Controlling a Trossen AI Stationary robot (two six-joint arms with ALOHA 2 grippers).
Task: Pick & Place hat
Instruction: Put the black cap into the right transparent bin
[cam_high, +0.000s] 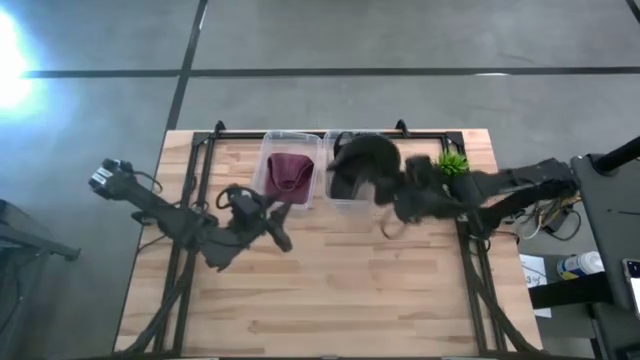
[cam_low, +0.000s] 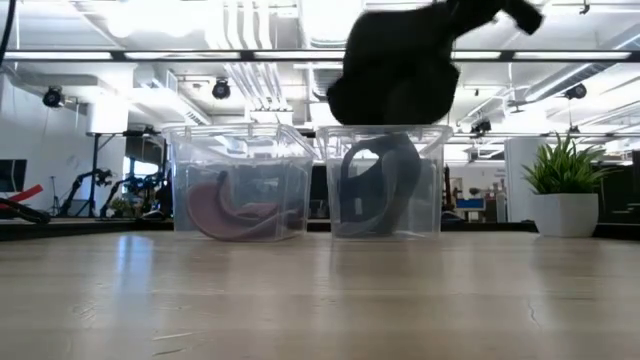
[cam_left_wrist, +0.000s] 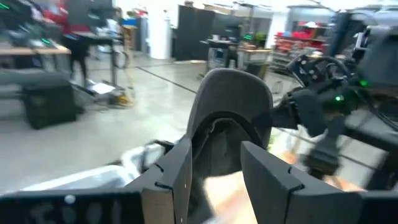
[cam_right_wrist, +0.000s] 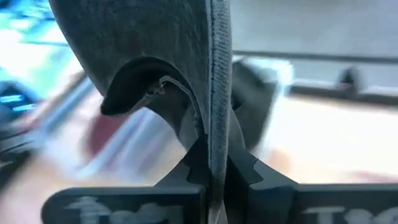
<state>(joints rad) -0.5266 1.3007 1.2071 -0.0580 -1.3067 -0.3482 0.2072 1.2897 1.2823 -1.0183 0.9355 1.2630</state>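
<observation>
Fingers of your right gripper (cam_right_wrist: 214, 177) are clamped on the dark hat (cam_high: 368, 160), hanging over the right-hand clear bin (cam_low: 385, 180) just below it, while your left gripper (cam_left_wrist: 214, 168) waits parted, holding nothing.

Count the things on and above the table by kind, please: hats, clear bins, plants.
Hats: 3 (maroon hat in the left bin, dark hat in the right bin, dark hat held by the right gripper)
Clear bins: 2
Plants: 1
Total: 6
</observation>
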